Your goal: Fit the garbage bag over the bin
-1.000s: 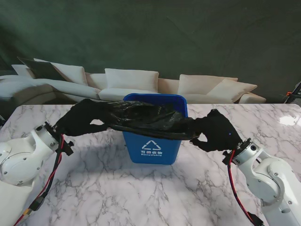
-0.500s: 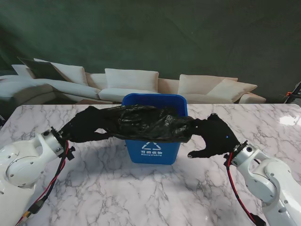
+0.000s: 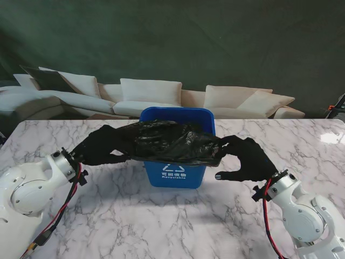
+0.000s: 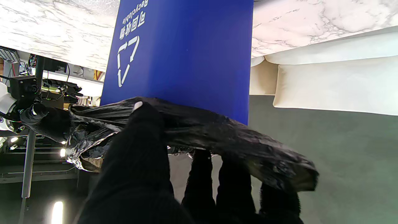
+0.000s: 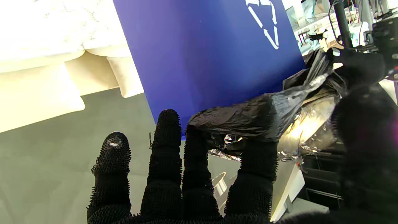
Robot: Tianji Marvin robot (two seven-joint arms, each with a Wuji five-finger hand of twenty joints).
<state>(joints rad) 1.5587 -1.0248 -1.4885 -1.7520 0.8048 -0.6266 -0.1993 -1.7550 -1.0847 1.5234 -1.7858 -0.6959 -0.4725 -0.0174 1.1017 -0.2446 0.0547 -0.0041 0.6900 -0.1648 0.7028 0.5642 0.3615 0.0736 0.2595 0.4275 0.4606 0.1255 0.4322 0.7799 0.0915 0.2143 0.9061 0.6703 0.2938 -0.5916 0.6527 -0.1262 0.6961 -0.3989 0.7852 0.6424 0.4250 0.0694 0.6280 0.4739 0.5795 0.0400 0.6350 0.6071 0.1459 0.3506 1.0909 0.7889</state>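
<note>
The left robot hand (image 3: pixel 102 144) grips the left edge of the crumpled black plastic garbage bag (image 3: pixel 175 141), thumb over it and fingers (image 4: pixel 202 174) beneath. The right robot hand (image 3: pixel 249 161) has its fingers spread, with only some tucked under the bag's right edge. The bag stretches left to right between them, across the mouth of the blue rectangular plastic recycling bin (image 3: pixel 177 171) standing mid-worktop (image 3: pixel 161 221). Both hands sit equally close; the rim lies just beneath the bag, so the hem probably goes downward.

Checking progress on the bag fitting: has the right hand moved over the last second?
Yes. In the stand's view the right hand has slid nearer to me beside the blue bin, and its thumb now points toward the bin's front face.
</note>
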